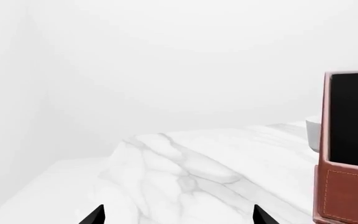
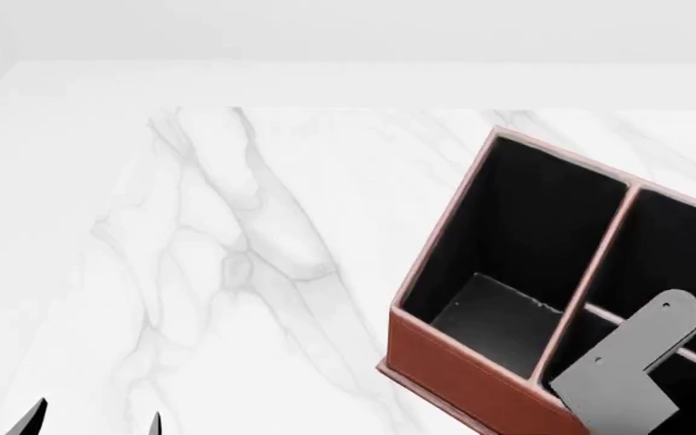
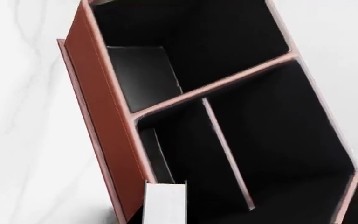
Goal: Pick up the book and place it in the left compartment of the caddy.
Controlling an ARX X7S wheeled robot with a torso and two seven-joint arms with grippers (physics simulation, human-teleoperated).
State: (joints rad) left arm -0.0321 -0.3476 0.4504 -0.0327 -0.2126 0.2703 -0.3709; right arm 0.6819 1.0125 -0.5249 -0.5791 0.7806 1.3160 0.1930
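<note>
The caddy (image 2: 445,349) is a reddish-brown box with black lining, standing at the right of the marble table (image 2: 203,254). Its left compartment (image 2: 506,245) is the long undivided slot; it also shows in the right wrist view (image 3: 185,46). The book (image 3: 165,205) shows only its white page edges. It hangs upright in my right gripper (image 3: 165,218) above a narrower slot beside the left compartment, close to the caddy's outer wall (image 3: 101,121). The right fingers do not show against the black lining. My left gripper (image 1: 179,217) is open and empty over bare marble, left of the caddy (image 1: 347,186).
A grey link of my right arm (image 2: 633,372) hangs over the caddy's near right part. A white rounded object (image 1: 313,133) stands behind the caddy in the left wrist view. The table's far edge (image 2: 323,62) meets a white wall.
</note>
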